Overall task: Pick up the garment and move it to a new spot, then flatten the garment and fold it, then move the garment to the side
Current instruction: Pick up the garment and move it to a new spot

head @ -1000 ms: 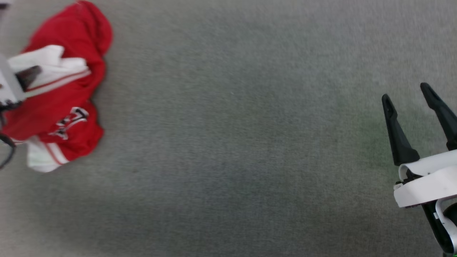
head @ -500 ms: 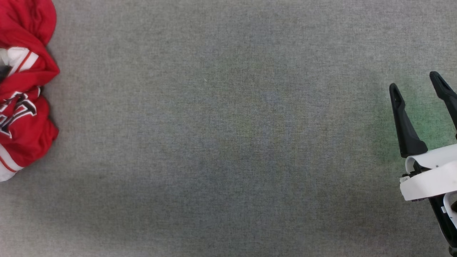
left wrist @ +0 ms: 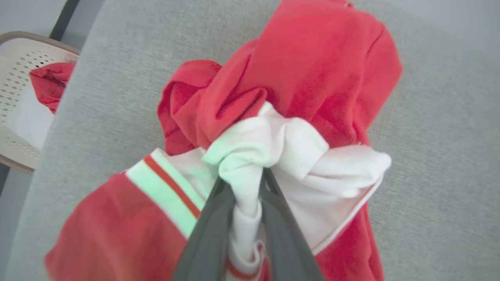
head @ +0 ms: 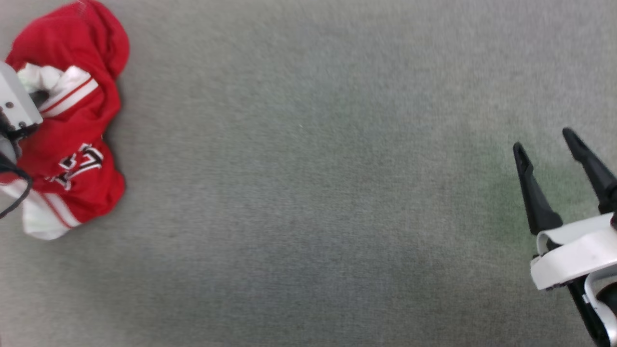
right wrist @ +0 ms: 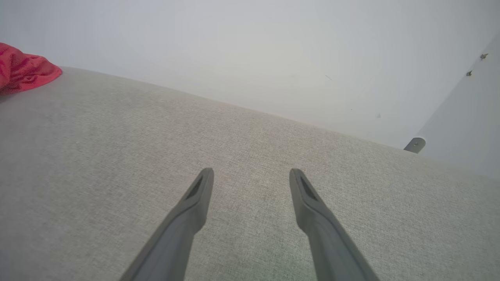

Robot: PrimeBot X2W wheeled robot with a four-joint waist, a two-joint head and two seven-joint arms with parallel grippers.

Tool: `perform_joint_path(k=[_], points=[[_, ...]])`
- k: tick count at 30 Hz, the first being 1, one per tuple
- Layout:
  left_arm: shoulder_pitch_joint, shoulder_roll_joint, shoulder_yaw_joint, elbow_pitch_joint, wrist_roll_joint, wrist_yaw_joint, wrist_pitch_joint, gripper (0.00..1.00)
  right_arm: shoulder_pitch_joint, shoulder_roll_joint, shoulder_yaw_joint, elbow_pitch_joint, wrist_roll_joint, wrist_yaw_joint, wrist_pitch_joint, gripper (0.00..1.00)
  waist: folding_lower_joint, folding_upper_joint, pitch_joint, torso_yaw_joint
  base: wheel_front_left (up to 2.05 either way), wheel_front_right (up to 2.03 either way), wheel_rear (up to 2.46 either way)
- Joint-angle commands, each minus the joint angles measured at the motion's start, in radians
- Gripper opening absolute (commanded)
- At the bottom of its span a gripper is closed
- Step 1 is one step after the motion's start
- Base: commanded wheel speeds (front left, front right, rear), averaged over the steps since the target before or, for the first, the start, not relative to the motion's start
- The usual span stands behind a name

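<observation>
The garment (head: 72,130), a red jersey with white sleeves and black chest lettering, lies crumpled at the far left of the grey surface. In the left wrist view my left gripper (left wrist: 244,177) is shut on a bunched white sleeve of the garment (left wrist: 312,78), with the cloth pinched between both fingers. My left wrist housing (head: 12,103) sits over the garment's left side at the head view's edge. At the lower right, far from the garment, my right gripper (head: 543,140) stands open and holds nothing. The right wrist view shows the same gripper (right wrist: 250,171) open above bare fabric, with a corner of the garment (right wrist: 19,72) far left.
A beige perforated basket (left wrist: 15,117) stands off the surface's edge beyond the garment, with a small plain red cloth (left wrist: 49,80) in it. The grey fabric surface (head: 313,193) spreads wide between the two grippers. A pale wall (right wrist: 273,58) rises behind its far edge.
My left gripper has closed on the white sleeve, which is now bunched tighter. The head camera swung right and then back. My right gripper stays open.
</observation>
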Motion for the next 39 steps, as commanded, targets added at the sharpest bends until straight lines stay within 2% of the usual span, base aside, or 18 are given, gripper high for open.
perform_joint_path(k=[1, 8, 13, 18, 23, 29, 35, 39], points=[[-0.01, -0.003, -0.007, 0.012, 0.012, -0.005, -0.017, 0.0, 0.022, 0.0, 0.002, 0.009, 0.002, 0.0, -0.004, 1.0, 0.0, 0.0, -0.111, 0.068, 0.0, 0.0, 0.0], [-0.032, -0.009, -0.038, 0.002, 0.027, -0.034, -0.077, 0.0, 0.063, 0.017, 0.023, 0.04, 0.012, 0.0, -0.011, 1.0, 0.0, 0.0, -0.238, 0.116, 0.0, 0.0, 0.0], [-0.049, -0.025, -0.086, -0.055, 0.034, -0.048, -0.078, 0.0, 0.095, 0.036, 0.04, 0.07, 0.018, 0.0, -0.022, 1.0, 0.0, 0.0, -0.333, 0.13, 0.0, 0.0, 0.0], [-0.037, -0.041, -0.129, -0.156, 0.028, -0.052, -0.039, 0.0, 0.125, 0.055, 0.03, 0.091, 0.025, 0.0, -0.036, 1.0, 0.0, 0.0, -0.416, 0.107, 0.0, 0.0, 0.0], [0.014, -0.035, -0.146, -0.298, 0.005, -0.052, 0.04, 0.0, 0.164, 0.069, 0.006, 0.09, 0.012, 0.0, -0.034, 1.0, 0.0, 0.0, -0.481, 0.047, 0.0, 0.0, 0.0], [0.11, -0.022, -0.133, -0.538, -0.046, 0.005, 0.159, 0.0, 0.201, 0.064, -0.047, 0.071, -0.006, 0.0, -0.03, 1.0, 0.0, 0.0, -0.505, -0.049, 0.0, 0.0, 0.0], [0.22, -0.017, -0.124, -0.806, -0.082, 0.114, 0.273, 0.0, 0.24, 0.059, -0.127, 0.052, -0.022, 0.0, -0.022, 1.0, 0.0, 0.0, -0.506, -0.144, 0.0, 0.0, 0.0], [0.275, -0.028, -0.135, -0.951, -0.098, 0.165, 0.328, 0.0, 0.262, 0.063, -0.168, 0.042, -0.031, 0.0, -0.022, 1.0, 0.0, 0.0, -0.498, -0.202, 0.0, 0.0, 0.0]])
